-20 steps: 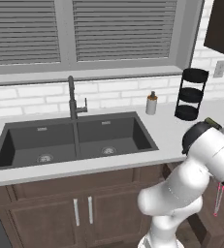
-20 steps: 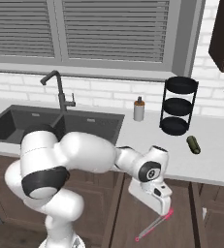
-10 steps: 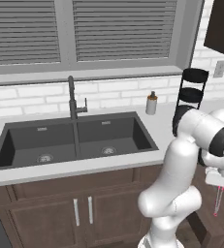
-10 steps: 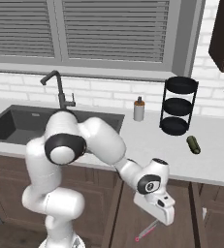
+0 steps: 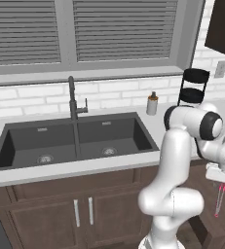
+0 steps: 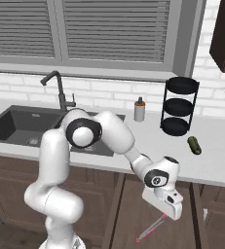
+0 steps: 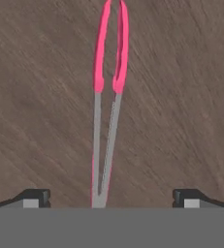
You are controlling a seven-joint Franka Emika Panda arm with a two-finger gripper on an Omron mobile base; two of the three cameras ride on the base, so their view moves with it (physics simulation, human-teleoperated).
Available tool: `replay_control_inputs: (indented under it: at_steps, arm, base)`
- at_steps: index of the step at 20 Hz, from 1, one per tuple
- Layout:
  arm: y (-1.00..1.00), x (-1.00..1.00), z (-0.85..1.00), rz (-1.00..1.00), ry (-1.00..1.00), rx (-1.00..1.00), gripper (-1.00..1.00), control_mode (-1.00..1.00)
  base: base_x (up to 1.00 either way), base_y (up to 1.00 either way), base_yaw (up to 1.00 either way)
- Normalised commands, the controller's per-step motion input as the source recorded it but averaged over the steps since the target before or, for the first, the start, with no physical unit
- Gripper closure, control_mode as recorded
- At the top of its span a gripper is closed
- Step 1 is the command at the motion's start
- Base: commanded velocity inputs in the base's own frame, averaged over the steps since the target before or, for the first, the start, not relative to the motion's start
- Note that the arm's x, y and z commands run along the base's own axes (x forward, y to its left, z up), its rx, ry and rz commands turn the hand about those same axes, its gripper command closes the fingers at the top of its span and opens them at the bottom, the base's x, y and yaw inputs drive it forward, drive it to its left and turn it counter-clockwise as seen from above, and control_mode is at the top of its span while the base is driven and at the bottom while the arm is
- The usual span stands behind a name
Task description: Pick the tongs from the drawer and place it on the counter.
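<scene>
The tongs lie flat on the dark wood floor of the open drawer, pink tips far from the hand and the grey hinge end close to it. My gripper hangs just above that hinge end, open, with one fingertip far out on each side and nothing between them. In the right base view the gripper points down below the counter, over the thin pinkish tongs. From the left base view the gripper sits low at the right edge, above the tongs.
A dark double sink with a faucet is set into the counter. A soap bottle, a black tiered rack and a small dark green thing stand on it. Cabinet doors with vertical handles are below the sink.
The arm has raised its elbow and shifted a little to the right, bringing the hand slightly lower over the tongs. The jaws stayed open. The tongs have not moved.
</scene>
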Motion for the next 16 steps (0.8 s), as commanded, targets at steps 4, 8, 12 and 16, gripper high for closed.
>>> replay_control_inputs:
  at_steps: [4,8,12,16]
  arm:
    - [-0.11,0.24,-0.17,0.00,0.00,0.00,-1.00,-1.00]
    - [-0.01,0.06,-0.49,0.00,0.00,0.00,-1.00,-1.00]
    - [-0.01,0.05,-0.59,0.00,0.00,0.00,-1.00,-1.00]
    - [0.00,0.10,-0.52,0.00,0.00,0.00,-1.00,-1.00]
  base:
    - [0.00,0.00,0.00]
    - [0.00,0.00,0.00]
    - [0.00,0.00,0.00]
    - [0.00,0.00,0.00]
